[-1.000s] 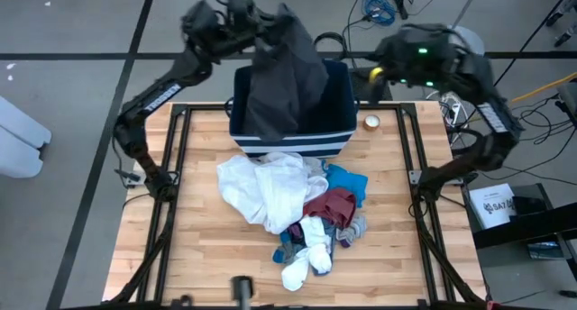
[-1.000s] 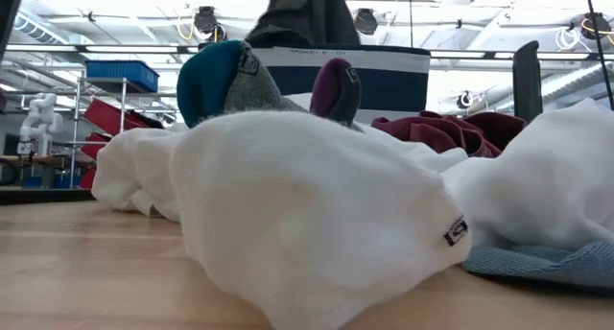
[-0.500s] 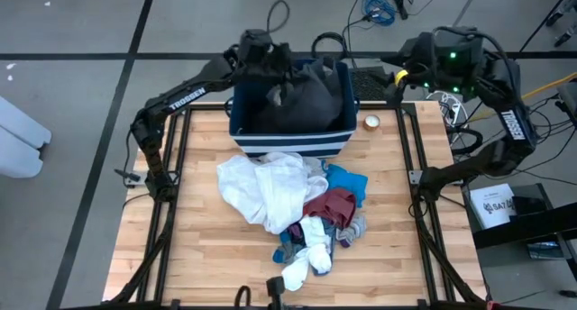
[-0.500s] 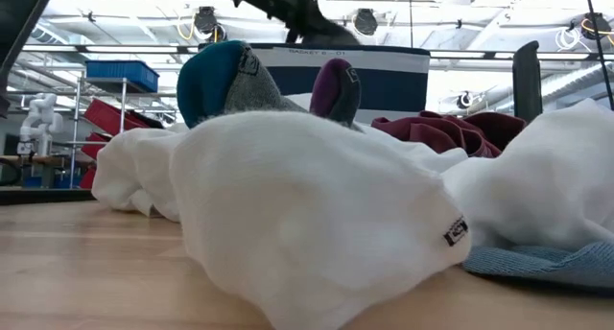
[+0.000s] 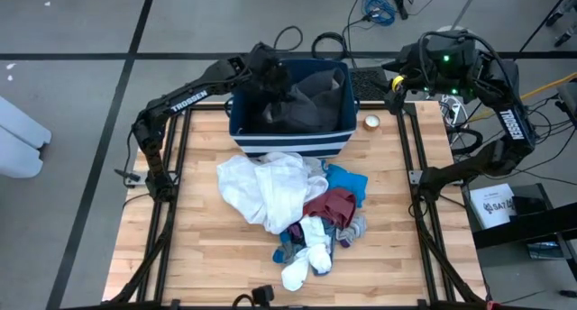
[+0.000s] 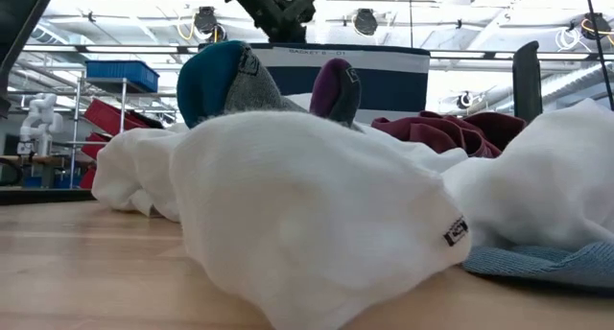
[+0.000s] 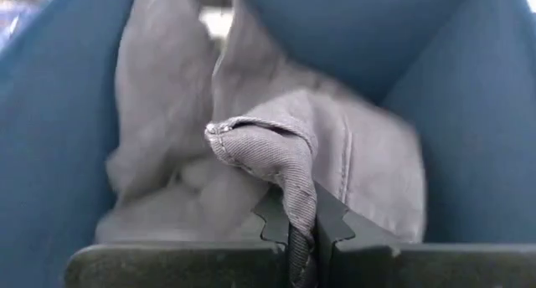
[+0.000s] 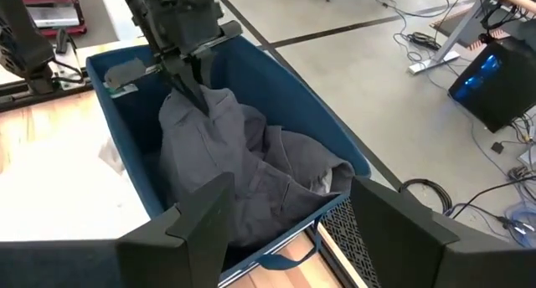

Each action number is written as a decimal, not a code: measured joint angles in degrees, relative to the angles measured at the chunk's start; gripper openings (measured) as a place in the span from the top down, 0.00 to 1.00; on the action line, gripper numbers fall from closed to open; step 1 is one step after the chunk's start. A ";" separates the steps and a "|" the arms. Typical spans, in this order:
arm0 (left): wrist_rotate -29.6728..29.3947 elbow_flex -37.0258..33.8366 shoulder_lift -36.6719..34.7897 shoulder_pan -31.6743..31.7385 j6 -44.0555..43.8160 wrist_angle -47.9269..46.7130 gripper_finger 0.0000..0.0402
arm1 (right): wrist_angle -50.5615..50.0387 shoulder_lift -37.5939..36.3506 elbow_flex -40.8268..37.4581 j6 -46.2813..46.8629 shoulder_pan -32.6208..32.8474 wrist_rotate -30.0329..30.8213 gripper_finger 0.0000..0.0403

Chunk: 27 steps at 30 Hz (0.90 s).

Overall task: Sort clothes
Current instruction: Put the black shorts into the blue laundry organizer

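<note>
On the pale wooden desk (image 5: 198, 256), my left tool (image 7: 303, 238), clamped on the dark grey garment (image 5: 311, 103) inside the navy fabric bin (image 5: 290, 141) at twelve o'clock, must release next; my right tool (image 8: 289, 217) waits open.

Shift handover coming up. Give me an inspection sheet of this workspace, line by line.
Surface: wooden table, bare around the heap.
Job's things: dark grey garment lies in the navy bin; white garment, bright blue piece, maroon piece and socks are heaped mid-table.
Clutter: small round item beside the bin.
Grippers: left gripper inside the bin, shut on a fold of the dark grey garment; right gripper open, hovering off the bin's right side, empty.
Cables: loose cables on the floor behind the table.
Surroundings: shelving in the room beyond.
</note>
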 joint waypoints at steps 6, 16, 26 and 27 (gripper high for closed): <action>-5.95 0.00 0.00 0.62 2.46 -10.09 0.97 | 0.02 0.00 0.00 -0.20 0.00 -0.02 0.44; -8.58 0.00 0.22 0.88 1.14 -11.77 0.97 | 1.92 0.00 0.00 -1.69 0.00 -0.02 0.44; -9.02 1.96 -0.63 0.68 2.70 -14.15 0.73 | 1.74 0.00 0.00 -2.11 0.00 -0.02 0.44; -9.46 2.47 -0.87 0.68 2.57 -15.01 0.71 | 1.74 0.00 0.00 -2.15 0.00 -0.02 0.44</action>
